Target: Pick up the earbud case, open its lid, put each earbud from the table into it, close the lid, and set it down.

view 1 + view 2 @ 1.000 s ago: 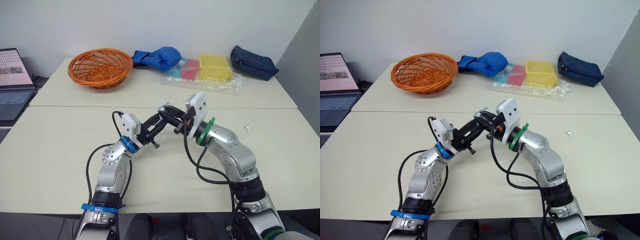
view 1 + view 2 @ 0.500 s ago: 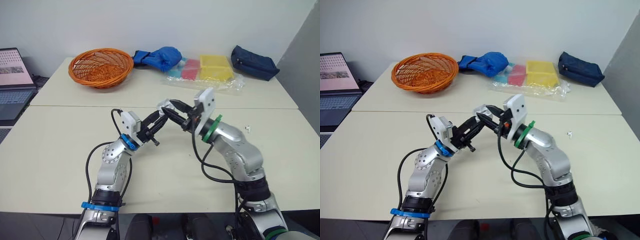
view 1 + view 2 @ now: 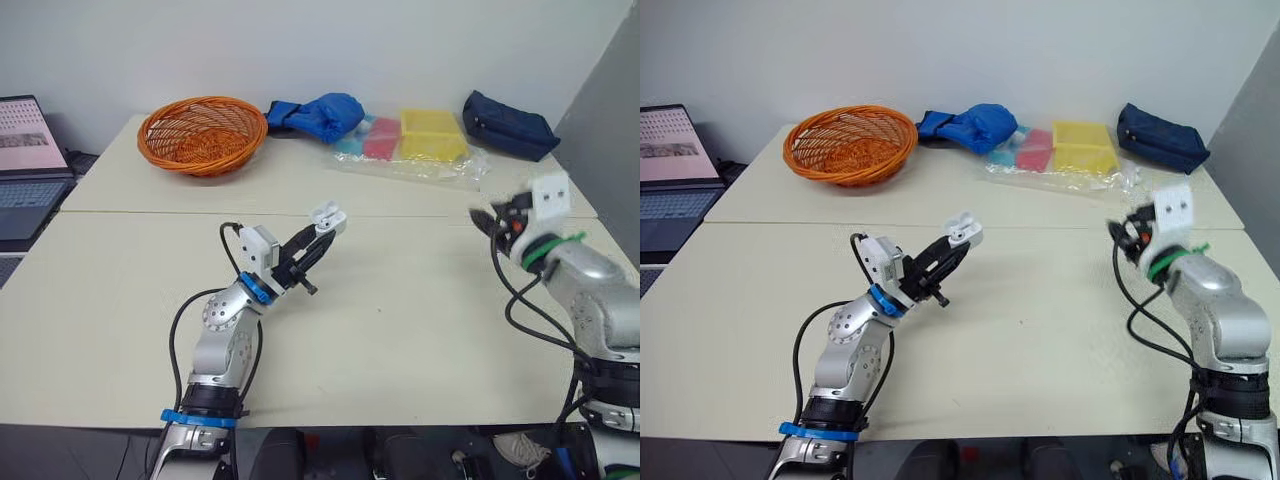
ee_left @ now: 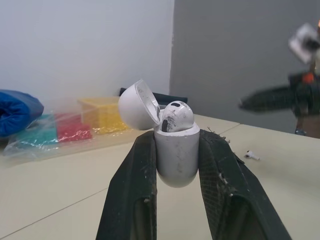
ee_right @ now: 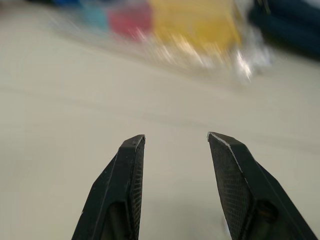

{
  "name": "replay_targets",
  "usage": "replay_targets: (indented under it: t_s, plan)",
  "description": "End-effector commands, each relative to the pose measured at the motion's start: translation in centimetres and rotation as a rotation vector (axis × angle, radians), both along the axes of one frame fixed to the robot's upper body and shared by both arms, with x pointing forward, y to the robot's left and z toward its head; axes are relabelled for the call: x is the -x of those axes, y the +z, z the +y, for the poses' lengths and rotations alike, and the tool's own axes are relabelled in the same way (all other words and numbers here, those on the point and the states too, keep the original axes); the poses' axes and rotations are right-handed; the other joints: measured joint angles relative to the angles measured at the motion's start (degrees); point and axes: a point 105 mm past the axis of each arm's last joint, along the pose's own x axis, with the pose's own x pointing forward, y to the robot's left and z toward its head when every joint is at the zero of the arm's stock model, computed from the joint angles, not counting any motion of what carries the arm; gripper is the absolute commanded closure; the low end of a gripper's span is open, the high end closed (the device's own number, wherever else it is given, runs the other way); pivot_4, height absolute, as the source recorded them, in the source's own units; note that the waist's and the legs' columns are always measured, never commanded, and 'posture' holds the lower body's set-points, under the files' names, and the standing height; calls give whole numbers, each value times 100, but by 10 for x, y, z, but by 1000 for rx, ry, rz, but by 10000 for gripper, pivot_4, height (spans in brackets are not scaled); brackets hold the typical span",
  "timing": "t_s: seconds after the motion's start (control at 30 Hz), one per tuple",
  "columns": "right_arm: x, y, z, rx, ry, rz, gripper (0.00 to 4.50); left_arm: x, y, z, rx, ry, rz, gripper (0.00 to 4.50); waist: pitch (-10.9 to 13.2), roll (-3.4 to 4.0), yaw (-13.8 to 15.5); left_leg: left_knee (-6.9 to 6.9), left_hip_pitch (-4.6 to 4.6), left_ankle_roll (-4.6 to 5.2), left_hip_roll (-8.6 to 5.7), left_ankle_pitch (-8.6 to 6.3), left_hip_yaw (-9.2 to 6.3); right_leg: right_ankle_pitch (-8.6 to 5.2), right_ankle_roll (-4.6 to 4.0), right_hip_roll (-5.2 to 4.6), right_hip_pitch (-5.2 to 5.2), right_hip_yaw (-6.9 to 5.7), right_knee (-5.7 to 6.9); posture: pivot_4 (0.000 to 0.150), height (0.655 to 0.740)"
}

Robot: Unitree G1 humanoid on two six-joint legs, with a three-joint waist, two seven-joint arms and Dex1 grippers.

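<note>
I'm pinching this probably slippy, light earbud case (image 4: pixel 176 157) by its base with left gripper (image 4: pixel 177 139), right gripper (image 5: pixel 175 141) hanging open.

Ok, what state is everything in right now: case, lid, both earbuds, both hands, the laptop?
case: held upright off the table
lid: open, tipped back
first earbud: seated in the case
second earbud: loose on the table
left hand: shut on the case
right hand: open, empty
laptop: open, screen lit
</note>
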Motion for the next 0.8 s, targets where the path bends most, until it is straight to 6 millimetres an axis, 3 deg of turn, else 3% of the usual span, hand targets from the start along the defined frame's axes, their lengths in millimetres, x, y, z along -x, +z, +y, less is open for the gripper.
replay_targets:
  t_s: [0.03, 0.37, 0.8]
  plan:
    - [-9, 4, -11, -2, -69, -30, 24529, 2, 21, -5, 7, -18, -82, 37344, 1, 1, -26, -2, 1, 0, 1, 0, 2, 0, 0, 1, -1, 3, 1, 1500, 7400]
    - [-16, -28, -13, -6, -120, 46, 24529, 4, 23, -3, 3, -12, -86, 37344, 0, 1, -13, -6, 5, 1, 4, -1, 1, -1, 1, 7, 3, 3, -1, 1500, 7400]
    - [-20, -19, -30, 12, -184, -11, 24529, 4, 24, 0, -3, -1, -85, 37344, 0, 2, -7, -6, 6, 1, 3, -1, -1, 0, 2, 6, 4, 0, -1, 1500, 7400]
